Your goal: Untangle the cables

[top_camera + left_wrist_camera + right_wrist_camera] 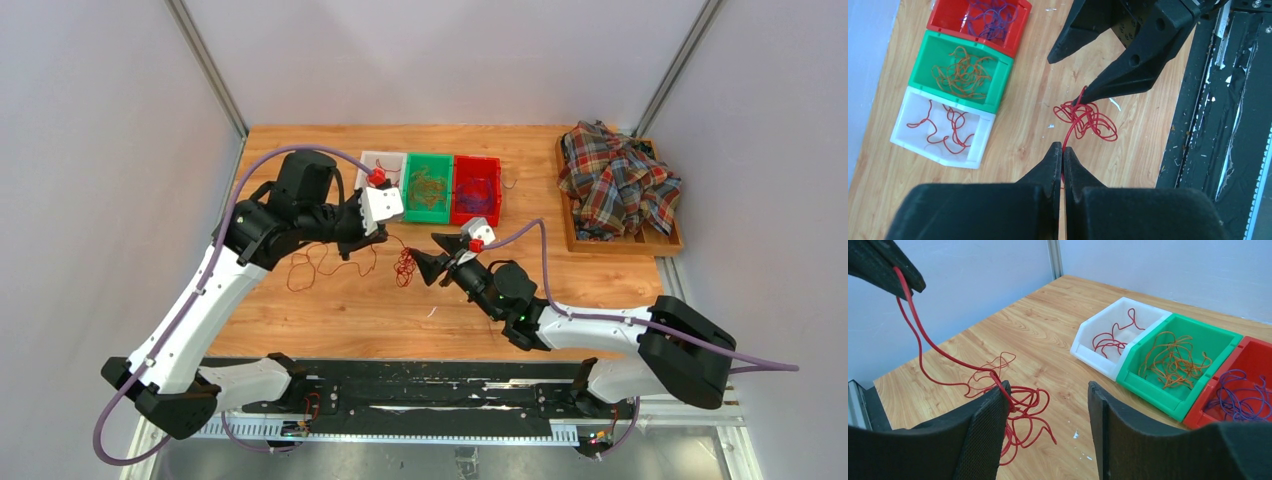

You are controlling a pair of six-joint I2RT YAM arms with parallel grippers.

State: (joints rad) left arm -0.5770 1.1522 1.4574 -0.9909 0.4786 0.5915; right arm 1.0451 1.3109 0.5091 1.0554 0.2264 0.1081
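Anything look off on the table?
A crumpled plaid shirt is heaped over the wooden tray at the far right corner. A red cable tangle hangs from my left gripper above the table, outside the bins.

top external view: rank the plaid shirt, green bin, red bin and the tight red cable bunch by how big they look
1. plaid shirt
2. green bin and red bin: look about alike, not ranked
3. red cable bunch

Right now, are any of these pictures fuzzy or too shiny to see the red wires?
Top external view: even light, no glare, but the red cables look tiny. Left wrist view: the bunch is sharp, the left gripper up close is soft-edged. Right wrist view: cables sharp, the right gripper a dark shape in front.
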